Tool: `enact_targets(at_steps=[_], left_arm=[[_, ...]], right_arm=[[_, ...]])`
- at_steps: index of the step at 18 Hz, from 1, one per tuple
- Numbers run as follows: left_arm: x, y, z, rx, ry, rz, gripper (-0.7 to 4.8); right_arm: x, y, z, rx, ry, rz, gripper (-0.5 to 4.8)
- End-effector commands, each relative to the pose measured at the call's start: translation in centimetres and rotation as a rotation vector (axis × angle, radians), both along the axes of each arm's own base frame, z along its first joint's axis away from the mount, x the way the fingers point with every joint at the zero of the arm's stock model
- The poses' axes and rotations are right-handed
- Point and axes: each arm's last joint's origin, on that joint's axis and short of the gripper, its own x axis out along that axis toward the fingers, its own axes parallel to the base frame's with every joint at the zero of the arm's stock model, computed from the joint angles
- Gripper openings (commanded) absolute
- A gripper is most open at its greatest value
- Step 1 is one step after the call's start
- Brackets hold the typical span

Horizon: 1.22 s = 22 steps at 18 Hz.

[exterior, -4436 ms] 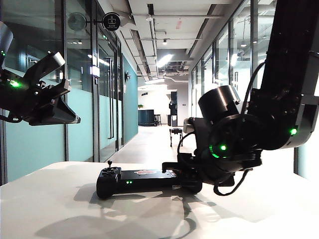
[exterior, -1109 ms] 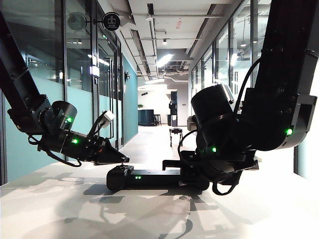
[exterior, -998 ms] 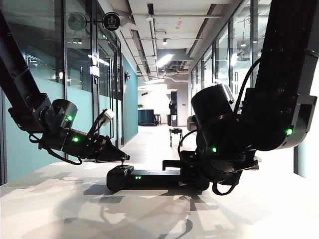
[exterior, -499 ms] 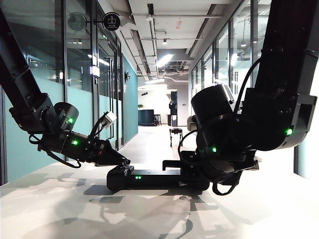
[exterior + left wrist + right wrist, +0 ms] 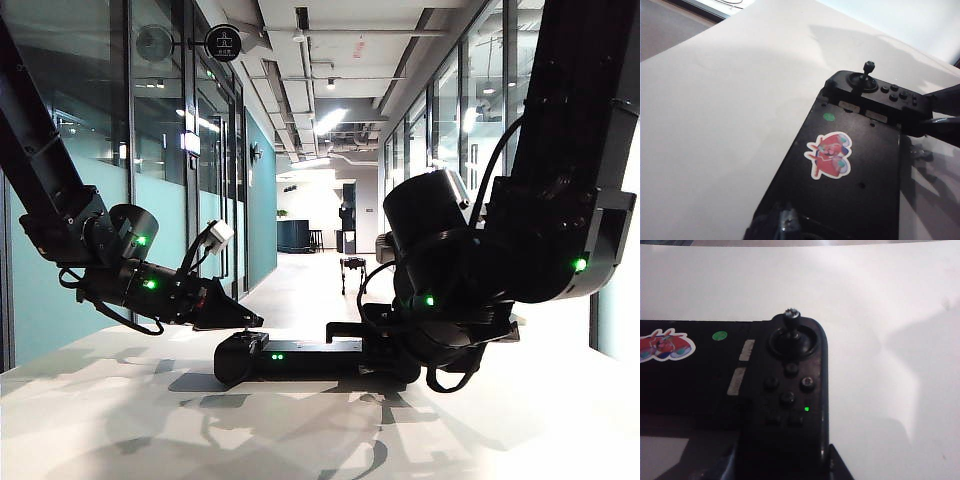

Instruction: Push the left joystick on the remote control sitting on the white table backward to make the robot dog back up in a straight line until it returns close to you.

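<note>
Bearing a red cartoon sticker (image 5: 829,154), no legible writing, remote control (image 5: 300,357) lying under left gripper (image 5: 248,322), which is shut; right gripper (image 5: 385,350) clamping its far end.

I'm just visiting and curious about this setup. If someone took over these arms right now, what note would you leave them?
Left hand: its tip is low over the left end of the remote control. It is shut. The left joystick is hidden under it, so contact is unclear.
Right hand: closed on the remote control's right end, steadying it on the white table.
Robot dog: far down the corridor, small in the exterior view.
Done: both hands are in place.
Left to do: push the left joystick backward until the dog backs up close.
</note>
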Motion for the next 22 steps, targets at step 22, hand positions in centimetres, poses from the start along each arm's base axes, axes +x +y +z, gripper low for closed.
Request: enact_targets(at_steps=[22], left_arm=[[0.6,-0.1,0.9,0.022,-0.108,0.019,-0.06]], right_arm=[[0.1,-0.1,0.3,-0.011,-0.022,-0.037,1.44]])
